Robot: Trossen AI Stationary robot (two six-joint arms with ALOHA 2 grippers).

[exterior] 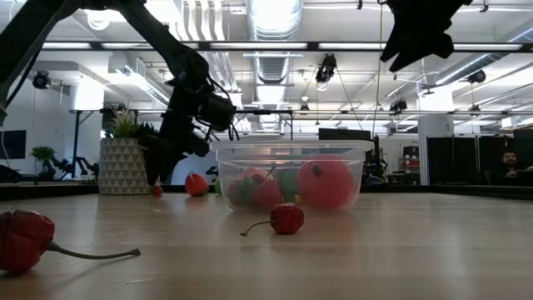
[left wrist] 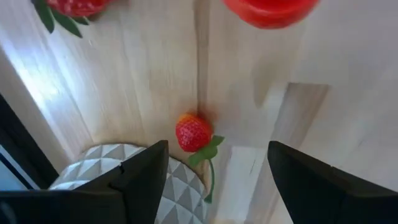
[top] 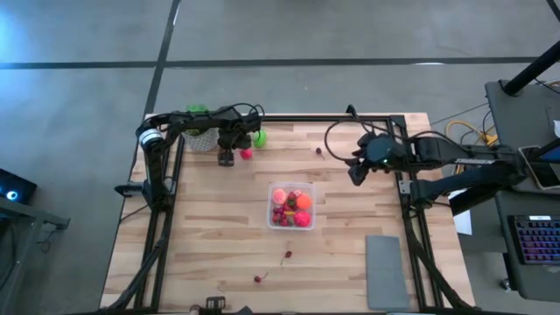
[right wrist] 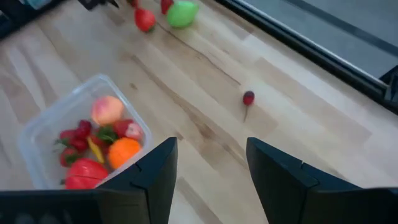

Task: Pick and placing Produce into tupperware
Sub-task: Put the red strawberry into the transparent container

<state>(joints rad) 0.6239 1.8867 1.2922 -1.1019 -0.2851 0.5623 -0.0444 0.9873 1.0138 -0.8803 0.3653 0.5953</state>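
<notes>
The left gripper (left wrist: pixel 214 171) hangs open over a strawberry (left wrist: pixel 193 132) beside the plant pot (left wrist: pixel 124 177) — the right gripper (right wrist: pixel 208 168), also open, waits near the tub (top: pixel 291 205).

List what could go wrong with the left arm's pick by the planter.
1. The strawberry lies right beside the patterned planter. The open left gripper straddles it, so one finger may bump the planter as it closes.
2. The red ball and lime-green piece sit close by and could be knocked rolling.
3. The tupperware already looks well filled; a dropped fruit might bounce out.
</notes>
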